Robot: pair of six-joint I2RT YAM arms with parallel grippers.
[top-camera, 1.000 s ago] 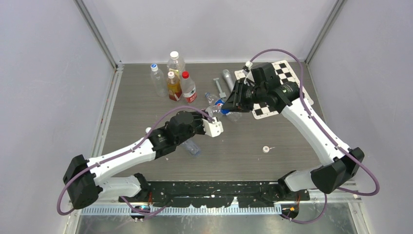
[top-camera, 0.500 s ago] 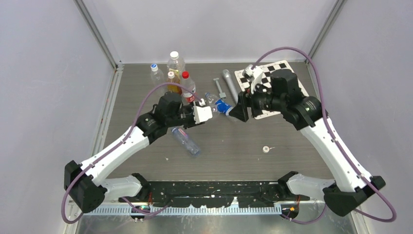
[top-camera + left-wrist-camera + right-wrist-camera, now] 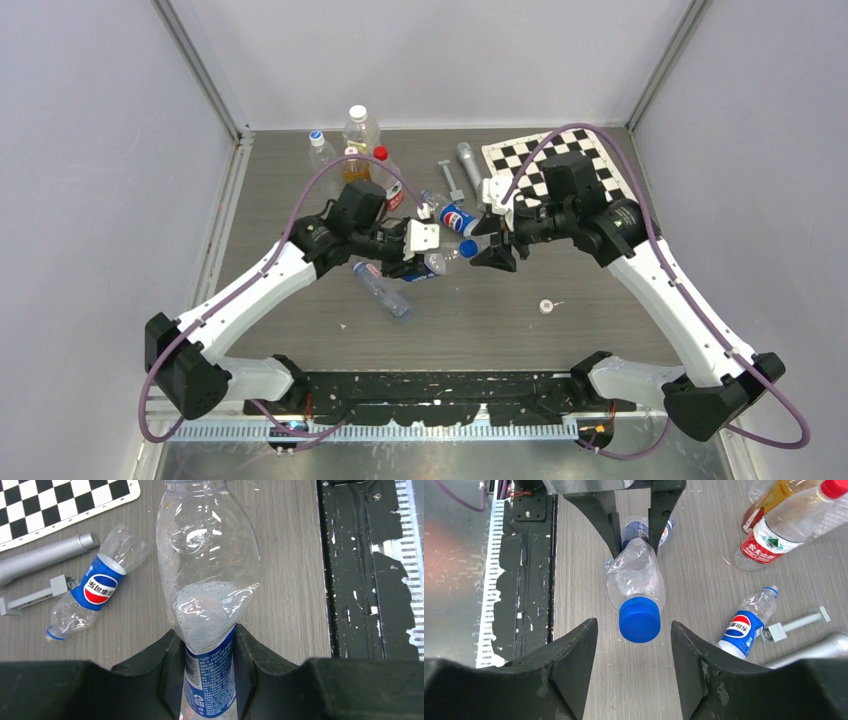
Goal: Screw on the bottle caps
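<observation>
Where the two arms met over mid-table, held bottle (image 3: 207,580): clear, thin, crinkled plastic, waisted in shape, with a blue label on its lower body; it lay sideways, lifted off the wood. Droplets clung inside, and any liquid was hard to judge.
left gripper (image 3: 207,680): clenched on the held bottle at the label; the bottle's base was cut off behind the black fingers.
blue cap (image 3: 639,620): round, flat-topped plastic on the held bottle's neck; how tightly it sat could not be told.
right gripper (image 3: 634,630): spread wide, one black finger on each side of the blue cap, apart from it.
Pepsi bottle (image 3: 455,215): clear, on its side, just far of the grippers, near a grey metal cylinder (image 3: 468,160).
plain bottle (image 3: 385,290): lying near the left arm, partly hidden under it.
white cap (image 3: 546,306): small, alone on the grey wood-grain table (image 3: 600,330), near and right of the grippers.
</observation>
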